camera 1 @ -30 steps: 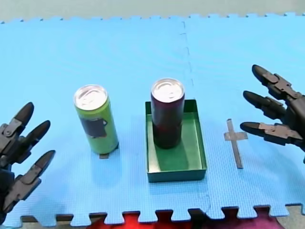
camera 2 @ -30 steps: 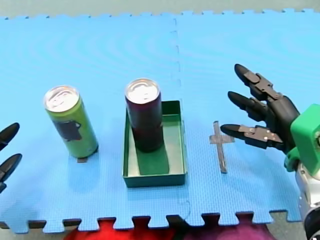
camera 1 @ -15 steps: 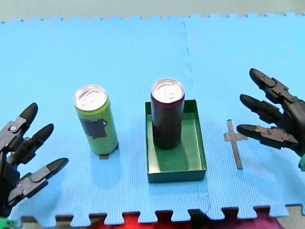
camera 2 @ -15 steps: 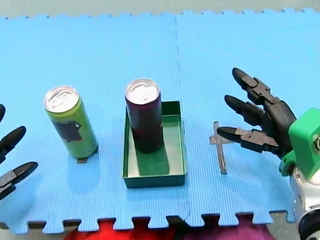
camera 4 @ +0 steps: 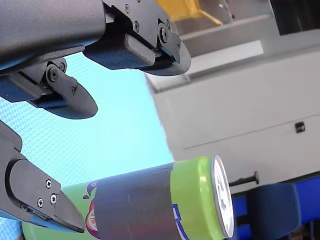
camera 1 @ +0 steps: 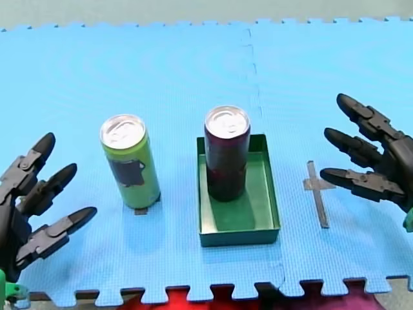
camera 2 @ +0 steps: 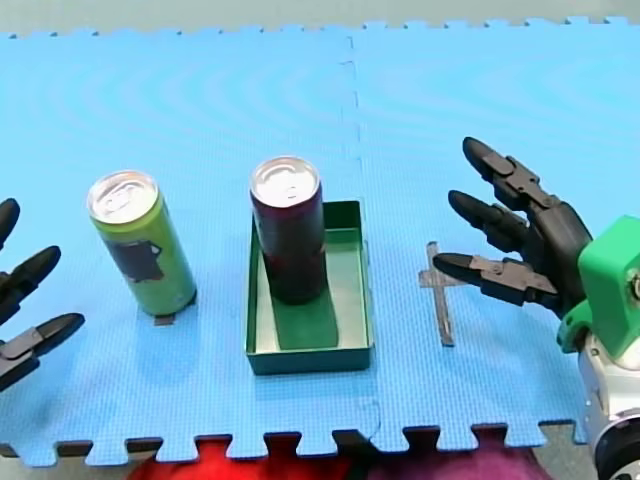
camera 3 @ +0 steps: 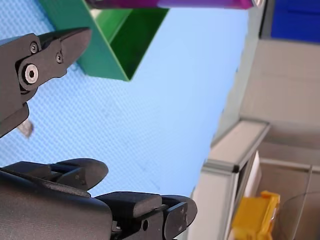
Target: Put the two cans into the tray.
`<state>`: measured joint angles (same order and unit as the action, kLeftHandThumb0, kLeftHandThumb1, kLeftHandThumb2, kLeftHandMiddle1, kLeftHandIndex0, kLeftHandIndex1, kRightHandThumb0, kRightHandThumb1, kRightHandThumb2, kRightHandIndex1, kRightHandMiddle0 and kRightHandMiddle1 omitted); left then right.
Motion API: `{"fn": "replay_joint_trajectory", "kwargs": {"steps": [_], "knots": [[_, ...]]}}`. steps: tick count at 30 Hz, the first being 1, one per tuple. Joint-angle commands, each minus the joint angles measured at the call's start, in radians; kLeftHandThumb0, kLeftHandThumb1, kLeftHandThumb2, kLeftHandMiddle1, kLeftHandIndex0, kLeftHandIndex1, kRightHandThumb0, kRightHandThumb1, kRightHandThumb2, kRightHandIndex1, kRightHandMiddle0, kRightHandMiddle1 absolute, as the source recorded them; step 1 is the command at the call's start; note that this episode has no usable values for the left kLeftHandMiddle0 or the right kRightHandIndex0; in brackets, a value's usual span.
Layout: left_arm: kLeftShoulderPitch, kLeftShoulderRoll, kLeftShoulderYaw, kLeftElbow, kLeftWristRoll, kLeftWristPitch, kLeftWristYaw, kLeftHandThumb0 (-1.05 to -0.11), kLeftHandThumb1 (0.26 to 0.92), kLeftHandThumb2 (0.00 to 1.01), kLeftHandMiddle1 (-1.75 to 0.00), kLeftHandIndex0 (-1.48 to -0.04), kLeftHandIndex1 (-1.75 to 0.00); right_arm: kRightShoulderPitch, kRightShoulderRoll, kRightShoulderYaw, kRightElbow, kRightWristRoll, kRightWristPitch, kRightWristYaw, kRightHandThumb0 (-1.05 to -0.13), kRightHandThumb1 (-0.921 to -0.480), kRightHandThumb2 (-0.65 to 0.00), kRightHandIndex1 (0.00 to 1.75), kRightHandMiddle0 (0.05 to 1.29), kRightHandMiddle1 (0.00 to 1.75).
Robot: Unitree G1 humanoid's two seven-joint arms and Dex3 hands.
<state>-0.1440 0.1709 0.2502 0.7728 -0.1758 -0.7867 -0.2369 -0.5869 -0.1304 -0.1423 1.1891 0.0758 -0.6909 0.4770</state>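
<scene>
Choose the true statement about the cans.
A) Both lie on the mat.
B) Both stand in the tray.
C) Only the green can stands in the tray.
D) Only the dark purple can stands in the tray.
D: the dark purple can stands inside the green tray; the green can stands on the blue mat beside it.

One can (camera 1: 226,155) in tray (camera 1: 239,237), other can (camera 1: 130,161) just left, on mat (camera 1: 161,77)
</scene>
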Motion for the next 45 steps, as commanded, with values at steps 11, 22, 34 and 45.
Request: {"fn": "replay_joint_trajectory", "kwargs": {"steps": [11,22,34,45], "knots": [[-0.091,0.029,-0.009,0.150,0.031,-0.009,-0.012,-0.965,0.628,0.00,0.00,-0.37,0.00,-0.009,-0.001,-0.013,0.004,0.006,-0.010,0.006,-1.048,-0.752,-0.004,0.01,0.28,0.01],[-0.145,0.024,-0.013,0.216,0.042,-0.022,-0.004,-0.991,0.625,0.00,0.00,-0.38,0.00,-0.004,0.002,-0.012,-0.002,0.002,-0.021,-0.008,-1.048,-0.769,-0.009,0.01,0.28,0.01],[-0.177,0.020,-0.027,0.240,0.060,-0.013,0.011,-1.001,0.624,0.00,0.00,-0.37,0.00,-0.004,0.008,-0.023,-0.002,0.018,-0.016,-0.003,-1.048,-0.782,-0.009,0.01,0.28,0.00],[-0.212,0.004,-0.029,0.254,0.048,0.016,0.006,-0.970,0.613,0.00,0.00,-0.37,0.00,-0.004,0.013,-0.028,0.000,0.024,-0.021,0.000,-1.048,-0.785,-0.007,0.01,0.28,0.00]]}}
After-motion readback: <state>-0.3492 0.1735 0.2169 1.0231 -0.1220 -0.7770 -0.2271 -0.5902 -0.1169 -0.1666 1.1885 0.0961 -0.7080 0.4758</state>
